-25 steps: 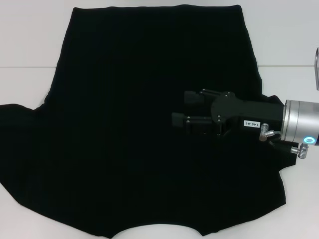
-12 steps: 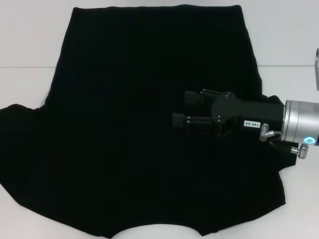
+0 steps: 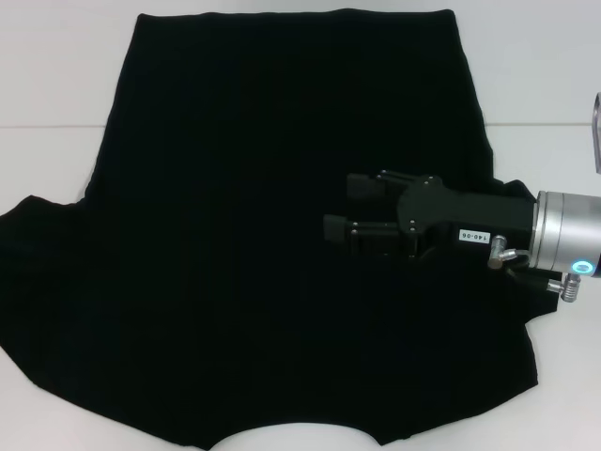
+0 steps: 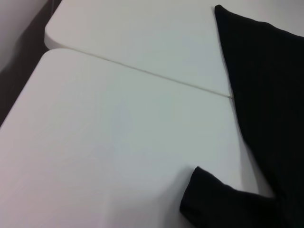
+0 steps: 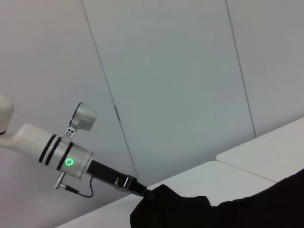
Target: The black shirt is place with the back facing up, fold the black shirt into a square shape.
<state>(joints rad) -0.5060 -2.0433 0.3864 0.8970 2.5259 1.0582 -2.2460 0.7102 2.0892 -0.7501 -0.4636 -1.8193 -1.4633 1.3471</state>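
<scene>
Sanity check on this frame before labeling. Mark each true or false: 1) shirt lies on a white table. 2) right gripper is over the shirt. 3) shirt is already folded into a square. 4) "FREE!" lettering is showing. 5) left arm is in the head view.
1) True: the black shirt lies spread on the white table.
2) True: the right gripper reaches in over the shirt's right half.
3) False: its sleeve sticks out to the left and the outline is irregular.
4) False: only plain black cloth shows.
5) False: the head view shows only the right arm; the right wrist view shows the left gripper at the cloth's edge.
</scene>
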